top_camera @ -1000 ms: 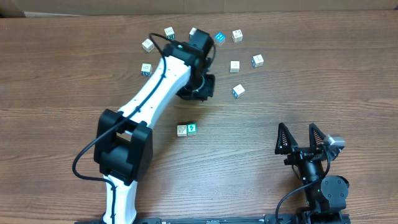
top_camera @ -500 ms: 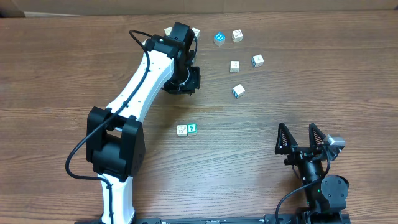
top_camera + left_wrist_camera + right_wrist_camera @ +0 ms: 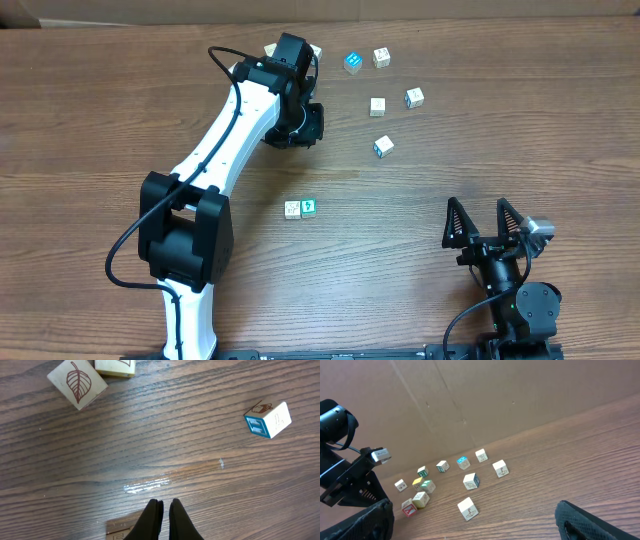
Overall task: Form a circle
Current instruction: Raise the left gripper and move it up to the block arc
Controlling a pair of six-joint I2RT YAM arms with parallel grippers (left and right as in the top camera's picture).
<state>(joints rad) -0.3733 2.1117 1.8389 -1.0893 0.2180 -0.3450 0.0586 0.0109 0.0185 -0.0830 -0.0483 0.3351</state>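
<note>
Small wooden picture blocks lie scattered at the table's far side: a blue-topped block (image 3: 351, 62), pale blocks (image 3: 381, 57) (image 3: 377, 105) (image 3: 414, 97) (image 3: 383, 146), and a touching pair (image 3: 300, 208) nearer the middle. My left gripper (image 3: 303, 125) reaches among the far blocks and is shut with nothing between its fingers (image 3: 155, 517). In the left wrist view a leaf block (image 3: 77, 382) and a blue-sided block (image 3: 267, 419) lie ahead, and another block (image 3: 119, 530) sits partly under the fingers. My right gripper (image 3: 478, 205) rests open near the front right, holding nothing.
A brown cardboard wall (image 3: 470, 395) stands behind the table's far edge. The left arm (image 3: 235, 140) stretches diagonally across the left half and hides some far-left blocks. The right wrist view shows several blocks in a loose cluster (image 3: 420, 499) and one nearer block (image 3: 467, 508).
Over the last second the left arm swung left and farther back, now covering two far-left blocks. It has held still for the last half second. The right arm has not moved.
</note>
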